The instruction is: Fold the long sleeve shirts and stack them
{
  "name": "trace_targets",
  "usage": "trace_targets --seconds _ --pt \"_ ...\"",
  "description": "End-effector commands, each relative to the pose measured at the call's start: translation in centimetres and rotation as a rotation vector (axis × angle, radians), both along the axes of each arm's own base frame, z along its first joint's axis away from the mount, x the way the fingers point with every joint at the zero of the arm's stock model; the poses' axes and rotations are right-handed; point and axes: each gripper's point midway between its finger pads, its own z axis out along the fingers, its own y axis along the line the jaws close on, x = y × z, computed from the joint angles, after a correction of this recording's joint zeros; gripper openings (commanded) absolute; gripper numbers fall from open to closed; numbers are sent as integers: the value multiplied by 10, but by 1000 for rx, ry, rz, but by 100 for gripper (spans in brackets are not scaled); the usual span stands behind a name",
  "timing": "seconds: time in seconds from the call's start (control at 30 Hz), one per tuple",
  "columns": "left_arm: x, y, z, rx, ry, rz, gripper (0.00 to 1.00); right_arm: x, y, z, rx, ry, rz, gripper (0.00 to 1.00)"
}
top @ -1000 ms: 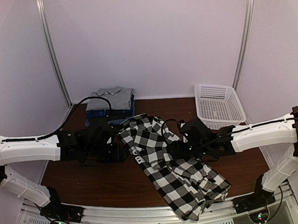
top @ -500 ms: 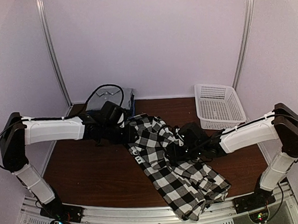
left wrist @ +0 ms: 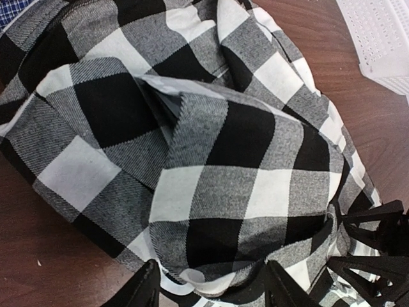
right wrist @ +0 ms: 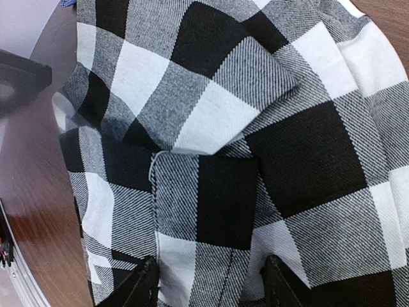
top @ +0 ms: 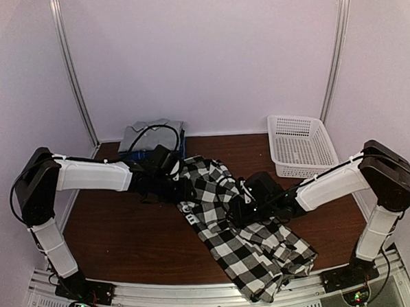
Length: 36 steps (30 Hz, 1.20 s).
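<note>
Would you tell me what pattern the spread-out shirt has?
The shirt is large black-and-white check, clearest in the left wrist view.

We see the black-and-white check shirt (top: 243,234) sprawled crumpled diagonally across the table (top: 127,233), reaching its near edge; the grey shirt (top: 139,135) lies folded at the back left

We find a robotics test booth: plain white panel walls (top: 207,57) framed by silver metal upright poles (top: 72,78), and a slotted aluminium base rail (top: 198,292) carrying two white-and-black robot arms (top: 92,174) at a brown wooden table (top: 127,233).
</note>
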Motion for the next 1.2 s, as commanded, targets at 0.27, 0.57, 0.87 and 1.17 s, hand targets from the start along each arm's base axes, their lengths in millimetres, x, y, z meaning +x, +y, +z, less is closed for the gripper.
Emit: trace_targets --seconds 0.27,0.57,0.87,1.17 --pt "15 -12 2 -53 -4 18 52 6 22 24 103 -7 45 41" --pt "18 -8 -2 -55 5 25 45 14 23 47 81 -44 41 0" --pt "28 -7 -3 -63 12 33 39 47 6 94 -86 -194 -11 0" --pt "75 -9 63 -141 -93 86 40 143 -40 203 -398 -484 -164 0"
